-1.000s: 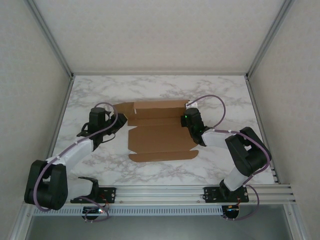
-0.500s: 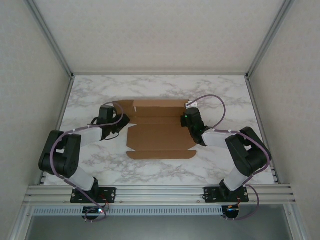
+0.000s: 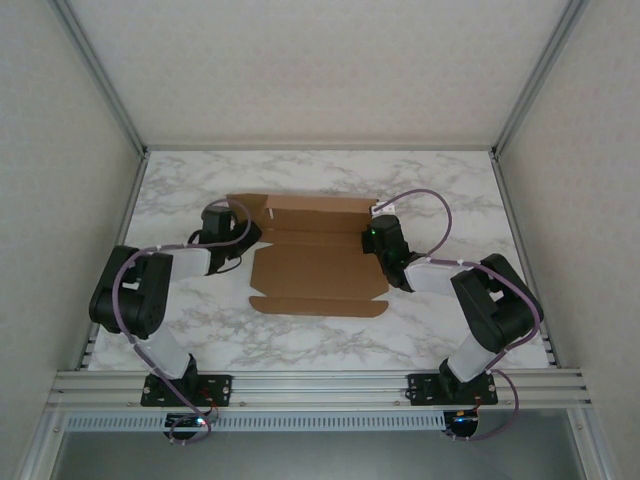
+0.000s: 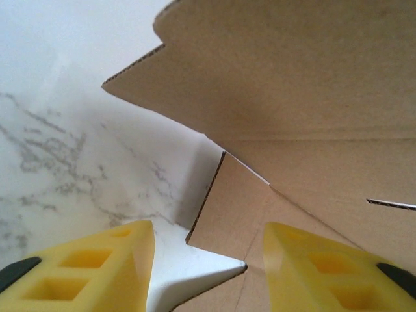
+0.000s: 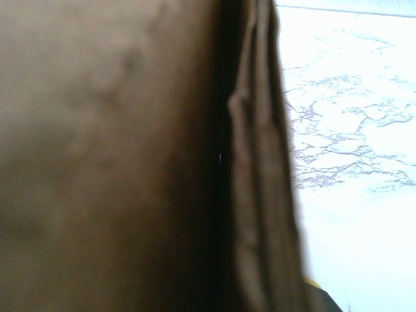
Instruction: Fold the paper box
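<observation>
Opening, left gripper [image 4: 208, 257] has neared the paper box [image 3: 320, 270].

Nothing legible anywhere: no lettering, label, brand mark or number. The paper box [image 3: 318, 270] shows bare brown cardboard from above and up close at both wrists, and the table [image 3: 300, 335] carries only grey marble veining.
</observation>
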`<state>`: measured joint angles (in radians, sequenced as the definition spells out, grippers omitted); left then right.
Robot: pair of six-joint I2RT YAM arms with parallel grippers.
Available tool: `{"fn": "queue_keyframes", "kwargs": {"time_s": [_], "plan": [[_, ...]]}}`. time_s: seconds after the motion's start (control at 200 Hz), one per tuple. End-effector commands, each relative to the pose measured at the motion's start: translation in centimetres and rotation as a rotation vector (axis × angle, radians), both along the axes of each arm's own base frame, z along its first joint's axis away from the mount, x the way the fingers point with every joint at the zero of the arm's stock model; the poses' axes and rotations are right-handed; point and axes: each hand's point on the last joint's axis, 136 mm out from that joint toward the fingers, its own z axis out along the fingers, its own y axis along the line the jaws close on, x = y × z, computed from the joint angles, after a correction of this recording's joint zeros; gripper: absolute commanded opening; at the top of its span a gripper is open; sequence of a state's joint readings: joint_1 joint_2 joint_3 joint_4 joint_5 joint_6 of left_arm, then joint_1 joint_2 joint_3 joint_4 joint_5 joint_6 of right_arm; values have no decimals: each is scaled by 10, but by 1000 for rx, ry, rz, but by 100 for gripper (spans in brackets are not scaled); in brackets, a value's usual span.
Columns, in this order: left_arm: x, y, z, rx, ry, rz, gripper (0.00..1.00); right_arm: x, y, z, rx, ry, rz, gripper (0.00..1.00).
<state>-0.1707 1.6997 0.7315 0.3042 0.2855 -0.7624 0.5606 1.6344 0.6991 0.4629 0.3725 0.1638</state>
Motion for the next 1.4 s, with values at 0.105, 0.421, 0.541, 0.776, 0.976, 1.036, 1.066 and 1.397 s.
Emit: {"fn": "queue_keyframes", "kwargs": {"time_s": [0.105,0.421,0.541,0.776,0.976,1.036,1.066,1.397], "plan": [[11,-4,13,-16,-145,18,53,-15,8,-28,-27,110,78,0],[23,-24,7,-117,-172,-42,56,-18,12,-29,-21,127,104,0],[20,-36,10,-166,-189,-104,56,-17,12,-30,-21,129,104,0],[11,-39,15,-179,-201,-123,55,-17,11,-33,-12,135,94,0],[10,-43,30,-207,-235,-134,55,-17,10,-36,-10,144,87,0],[10,-48,34,-221,-245,-148,54,-17,10,-36,-8,145,88,0],[9,-51,35,-225,-248,-156,54,-17,10,-37,-6,147,87,0],[9,-78,27,-221,-210,-222,54,-18,13,-40,-8,164,98,0]]}}
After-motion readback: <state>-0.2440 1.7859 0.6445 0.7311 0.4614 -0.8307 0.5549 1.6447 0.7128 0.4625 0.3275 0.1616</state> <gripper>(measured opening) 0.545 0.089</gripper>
